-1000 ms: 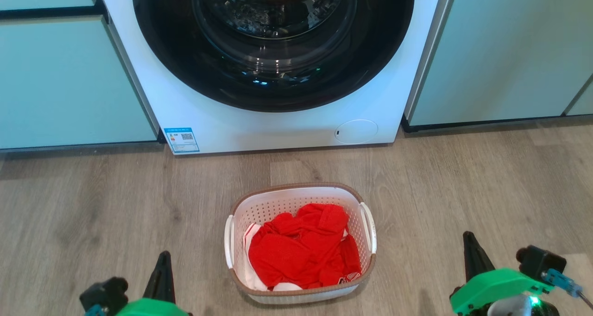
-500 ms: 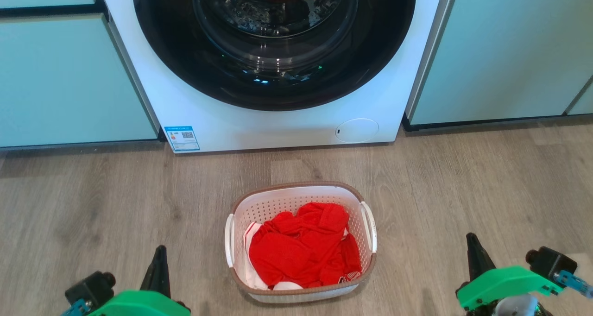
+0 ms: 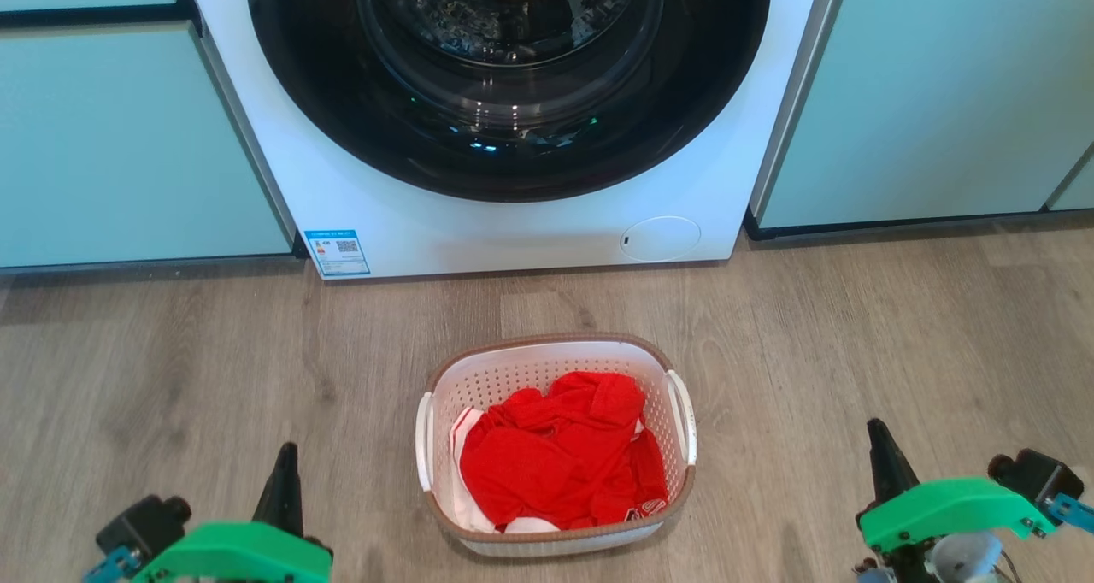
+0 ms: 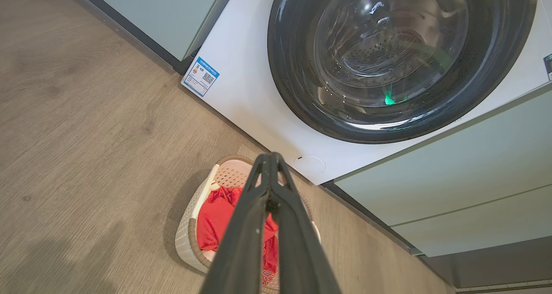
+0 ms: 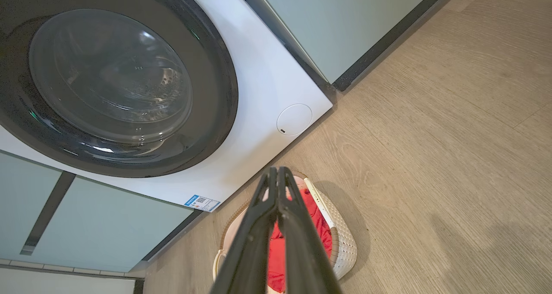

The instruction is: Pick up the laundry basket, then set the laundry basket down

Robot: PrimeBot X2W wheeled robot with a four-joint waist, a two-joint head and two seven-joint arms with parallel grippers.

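My left gripper (image 3: 285,459) and right gripper (image 3: 877,436) sit nearest me, both clenched on nothing. The laundry basket (image 3: 523,376) is between them, well clear of each. I see bare floor (image 3: 214,361) flanking both its sides, and beyond its far edge, past a strip of floor, stands the washing machine (image 3: 513,232).

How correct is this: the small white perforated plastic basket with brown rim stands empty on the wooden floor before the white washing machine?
Not empty: the head view shows crumpled red clothing inside the white perforated plastic basket. The rest is right.
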